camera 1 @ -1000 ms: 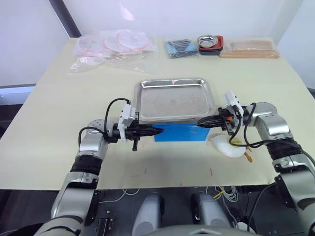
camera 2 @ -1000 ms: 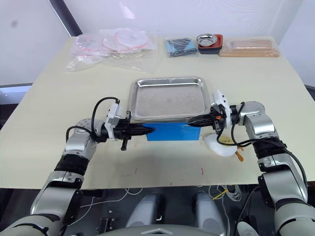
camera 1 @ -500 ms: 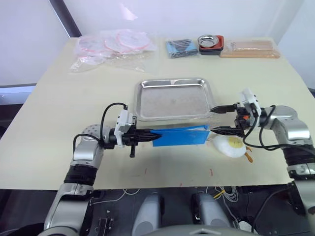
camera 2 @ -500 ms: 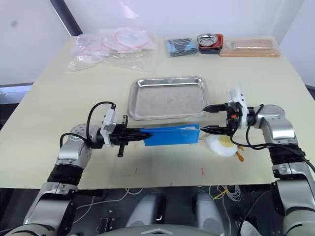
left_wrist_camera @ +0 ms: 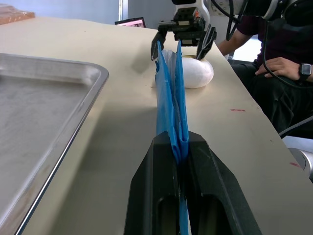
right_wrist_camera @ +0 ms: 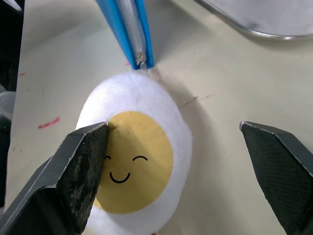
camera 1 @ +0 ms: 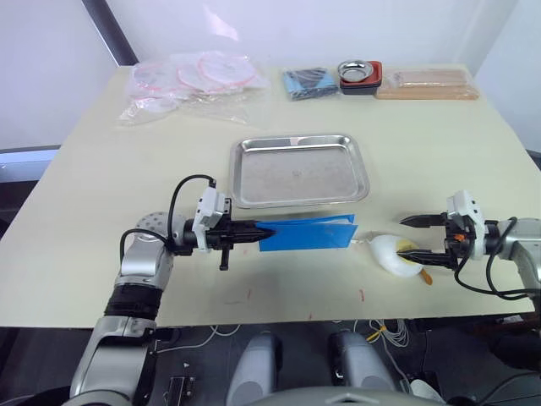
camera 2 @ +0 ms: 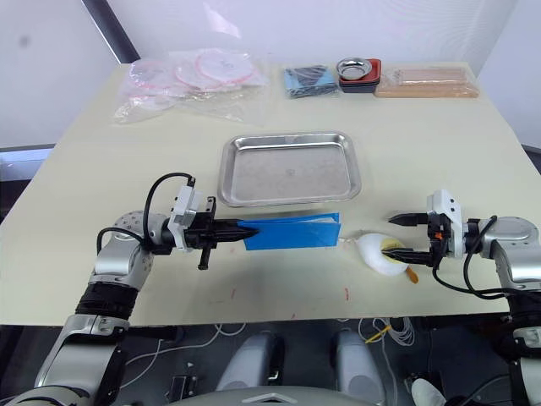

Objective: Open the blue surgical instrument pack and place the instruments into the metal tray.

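Observation:
The blue surgical instrument pack point(camera 1: 308, 233) stands on its long edge just in front of the metal tray point(camera 1: 296, 173), folded. My left gripper point(camera 1: 260, 236) is shut on the pack's left end point(left_wrist_camera: 168, 98). My right gripper point(camera 1: 403, 237) is open, apart from the pack's right end, its fingers straddling a white and yellow egg-shaped soft toy point(right_wrist_camera: 137, 166). A silver instrument shows between the pack's folds. The tray holds nothing.
Along the far edge lie clear bags of tubing point(camera 1: 190, 80), a light blue cloth bundle point(camera 1: 308, 82), a small bowl in a red-black dish point(camera 1: 362, 74) and a tan packet point(camera 1: 427, 83). A person point(left_wrist_camera: 279, 54) sits beside the table's right end.
My right gripper has opened, let go of the pack's right end and drawn back to the right over the egg toy. The left gripper kept its hold and shifted slightly left.

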### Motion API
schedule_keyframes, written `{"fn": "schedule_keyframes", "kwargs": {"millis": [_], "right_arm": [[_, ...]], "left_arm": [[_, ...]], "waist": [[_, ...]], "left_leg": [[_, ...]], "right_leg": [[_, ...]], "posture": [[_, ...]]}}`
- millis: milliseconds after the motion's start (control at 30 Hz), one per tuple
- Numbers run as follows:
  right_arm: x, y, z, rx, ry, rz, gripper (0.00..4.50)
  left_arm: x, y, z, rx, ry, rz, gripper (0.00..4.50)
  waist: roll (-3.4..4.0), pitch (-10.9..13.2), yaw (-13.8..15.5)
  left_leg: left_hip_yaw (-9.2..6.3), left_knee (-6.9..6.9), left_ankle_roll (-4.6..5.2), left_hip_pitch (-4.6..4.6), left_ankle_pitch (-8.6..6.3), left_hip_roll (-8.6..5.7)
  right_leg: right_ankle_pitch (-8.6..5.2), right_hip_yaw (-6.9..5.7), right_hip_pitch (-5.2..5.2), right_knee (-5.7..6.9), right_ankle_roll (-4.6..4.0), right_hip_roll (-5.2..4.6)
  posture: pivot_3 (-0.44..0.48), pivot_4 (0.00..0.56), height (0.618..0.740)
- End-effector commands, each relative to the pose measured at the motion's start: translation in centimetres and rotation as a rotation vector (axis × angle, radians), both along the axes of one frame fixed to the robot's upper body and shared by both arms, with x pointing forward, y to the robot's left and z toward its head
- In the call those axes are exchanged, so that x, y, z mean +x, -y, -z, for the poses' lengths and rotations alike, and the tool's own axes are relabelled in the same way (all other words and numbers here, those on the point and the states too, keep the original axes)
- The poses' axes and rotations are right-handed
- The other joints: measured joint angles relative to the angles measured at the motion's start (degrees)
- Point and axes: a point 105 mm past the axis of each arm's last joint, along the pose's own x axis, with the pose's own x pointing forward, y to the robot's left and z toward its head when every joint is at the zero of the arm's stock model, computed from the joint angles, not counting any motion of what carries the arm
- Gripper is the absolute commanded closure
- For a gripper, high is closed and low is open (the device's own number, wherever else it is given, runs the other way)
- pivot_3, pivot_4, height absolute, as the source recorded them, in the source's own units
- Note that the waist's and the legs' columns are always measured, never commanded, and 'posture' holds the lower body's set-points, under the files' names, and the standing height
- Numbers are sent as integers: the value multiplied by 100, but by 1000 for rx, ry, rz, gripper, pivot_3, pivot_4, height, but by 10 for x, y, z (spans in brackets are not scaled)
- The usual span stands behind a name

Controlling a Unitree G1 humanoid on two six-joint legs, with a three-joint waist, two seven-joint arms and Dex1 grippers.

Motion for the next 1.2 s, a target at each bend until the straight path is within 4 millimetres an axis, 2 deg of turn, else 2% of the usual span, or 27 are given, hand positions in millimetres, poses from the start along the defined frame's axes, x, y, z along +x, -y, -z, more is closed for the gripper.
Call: {"fn": "schedule_keyframes", "kwargs": {"millis": [33,133,200,233,400,433,600,733,933,1100,1200], "right_arm": [[-7,9,-4,-20,-14,30,261],[-11,10,-1,-23,-50,32,1278],[-16,11,1,-23,-88,32,2162],[-17,11,1,-11,-99,35,2251],[-20,6,-7,51,-130,36,4258],[-20,5,-9,66,-135,37,4429],[-20,0,-20,115,-131,29,4429],[-13,-4,-38,148,-55,25,4429],[-5,-11,-77,297,41,4,4429],[-4,-20,-97,402,58,-33,4429],[-7,-28,-101,414,60,-71,4429]], "left_arm": [[0,0,-7,1,26,22,4500],[0,1,-7,4,27,26,4500],[0,2,-6,7,27,31,4500],[-1,2,-6,7,26,33,4500],[-1,2,-5,9,24,35,4500],[-1,2,-5,9,24,34,4500],[-1,2,-4,13,24,36,4500],[-2,3,-2,18,23,43,4500],[-2,4,-1,22,23,49,4500],[-2,5,2,27,21,58,4500],[-1,6,3,29,19,61,4500]], "waist": [[0,0,16],[0,0,21],[0,0,28],[0,0,37],[0,0,88],[0,0,96],[-1,0,110],[0,0,106],[-1,0,110],[-1,1,114],[-1,1,116]], "left_leg": [[-1,0,0,1,0,0],[0,1,0,1,0,0],[0,2,0,1,0,0],[0,2,0,1,0,0],[0,2,0,1,0,0],[0,2,0,1,0,1],[0,2,0,1,0,1],[0,2,0,1,0,1],[0,2,0,1,0,1],[-1,1,0,-2,0,1],[-4,1,0,-2,0,2]], "right_leg": [[0,-1,1,0,0,0],[0,0,1,-1,0,0],[0,0,1,-1,0,0],[0,0,2,-1,0,0],[0,0,1,-2,0,0],[0,0,1,-1,0,1],[0,-1,1,-2,0,1],[0,0,1,-2,0,1],[0,-1,1,-2,0,3],[0,-1,1,-3,0,2],[0,-3,1,-3,0,2]], "posture": [[0,150,740],[0,150,740],[0,150,740],[0,150,740],[0,150,740],[0,150,740],[0,150,740],[0,150,740],[0,150,740],[0,150,740],[0,150,740]]}}
